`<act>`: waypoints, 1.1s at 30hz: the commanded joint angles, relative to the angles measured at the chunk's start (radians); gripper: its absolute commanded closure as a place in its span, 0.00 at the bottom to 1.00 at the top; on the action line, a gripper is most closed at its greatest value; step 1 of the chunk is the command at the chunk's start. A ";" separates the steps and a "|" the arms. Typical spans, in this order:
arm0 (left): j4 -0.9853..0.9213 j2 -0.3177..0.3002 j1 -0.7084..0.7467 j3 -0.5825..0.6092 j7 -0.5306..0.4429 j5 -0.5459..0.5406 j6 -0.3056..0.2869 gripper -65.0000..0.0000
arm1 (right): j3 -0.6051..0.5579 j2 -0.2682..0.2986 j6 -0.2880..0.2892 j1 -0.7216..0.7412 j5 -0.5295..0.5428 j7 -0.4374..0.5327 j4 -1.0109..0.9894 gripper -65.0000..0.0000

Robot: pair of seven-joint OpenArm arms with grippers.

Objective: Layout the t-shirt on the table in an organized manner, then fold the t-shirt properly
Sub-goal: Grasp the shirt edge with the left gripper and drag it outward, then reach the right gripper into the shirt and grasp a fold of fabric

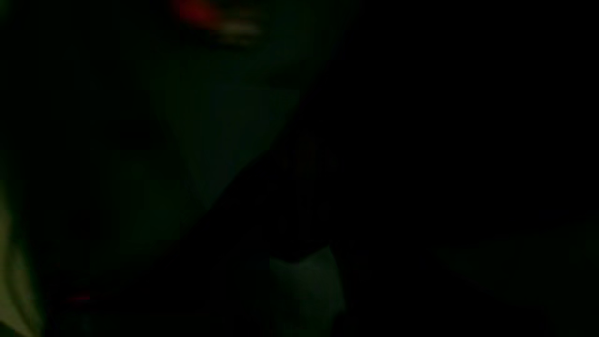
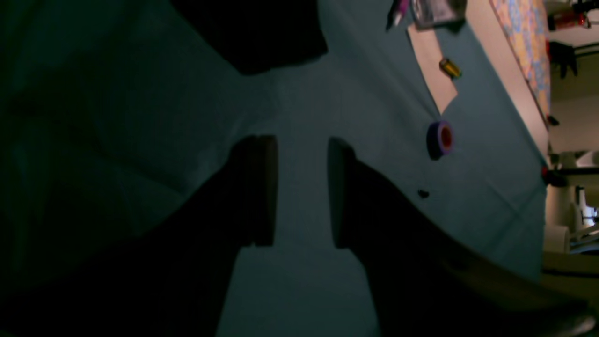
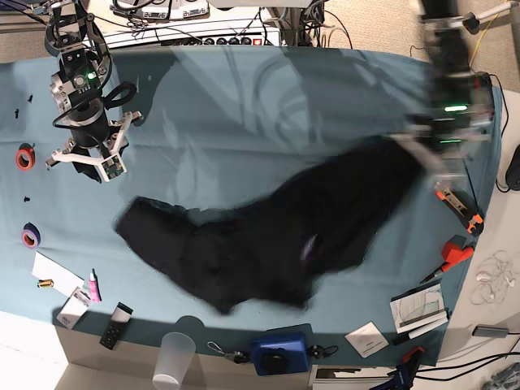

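Black t-shirt (image 3: 268,236) stretched diagonally across the teal table (image 3: 244,97), left gripper (image 3: 422,150) clamped on its far corner, right gripper (image 2: 302,187) empty, jaws apart over bare cloth.

We count one black t-shirt (image 3: 268,240) on one teal table (image 3: 244,97); two robot arms, each with one gripper, the right gripper (image 3: 85,158) and the left gripper (image 3: 422,150); two rolls of tape, one red roll (image 3: 25,157) and one purple roll (image 3: 31,236); one clear plastic cup (image 3: 174,358); one blue box (image 3: 280,353); two orange-handled tools (image 3: 457,231) near the table's edge.
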 commanded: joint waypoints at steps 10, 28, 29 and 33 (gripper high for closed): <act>0.019 -0.005 -0.003 -0.134 0.037 -0.312 -0.142 1.00 | 0.006 -0.117 0.180 0.117 0.282 0.069 0.014 0.72; 0.018 0.006 -0.003 -0.134 0.032 -0.327 -0.141 1.00 | -0.193 -0.397 0.225 0.498 0.258 0.088 -0.421 0.72; 0.018 0.006 -0.003 -0.134 0.032 -0.327 -0.141 1.00 | -0.203 -0.411 0.209 0.511 0.243 0.089 -0.430 0.72; 0.018 0.006 -0.003 -0.134 0.032 -0.327 -0.140 1.00 | -0.209 -0.468 0.113 0.549 0.191 0.089 -0.478 0.72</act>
